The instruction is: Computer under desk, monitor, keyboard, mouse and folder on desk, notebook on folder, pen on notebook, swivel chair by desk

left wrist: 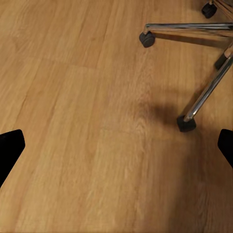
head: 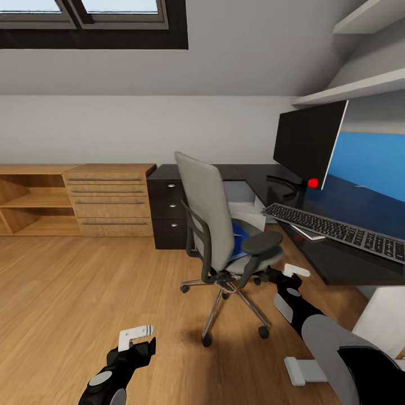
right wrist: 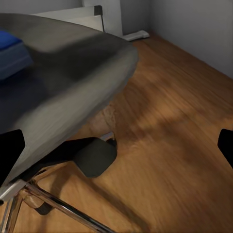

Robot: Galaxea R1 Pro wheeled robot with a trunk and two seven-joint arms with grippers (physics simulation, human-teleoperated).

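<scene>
Room: attic bedroom, sloped white ceiling, skylight (head: 93,11) at upper left, pale grey walls, white wall shelves (head: 360,84) above the desk. Floor (head: 67,292): warm wood planks, matte, visible grain. Light-wood drawer chest (head: 109,199) with open shelving stands against the far wall, touching the desk's end. Desk (head: 337,259): glossy black L-shaped top, black drawers with round silver knobs at the corner end, blue back panel behind. Swivel chair (head: 216,225): grey upholstered back and seat, black rounded armrests, chrome five-star base on black castors; it stands on the floor just beside the desk's front edge, back turned toward the camera. Monitor (head: 309,140): thin black flat screen, upright on the desk near its back edge. Keyboard (head: 337,228): slim silver-grey, dark keys, lying along the desk's front edge below the monitor. Folder (head: 241,236): bright blue, flat, on the chair seat, mostly hidden by the backrest. Right gripper (head: 284,277): near the chair's near armrest, jaws spread wide in the wrist view, holding nothing. Left gripper (head: 138,340): low over bare floor, well apart from the chair base, jaws likewise wide, holding nothing.
</scene>
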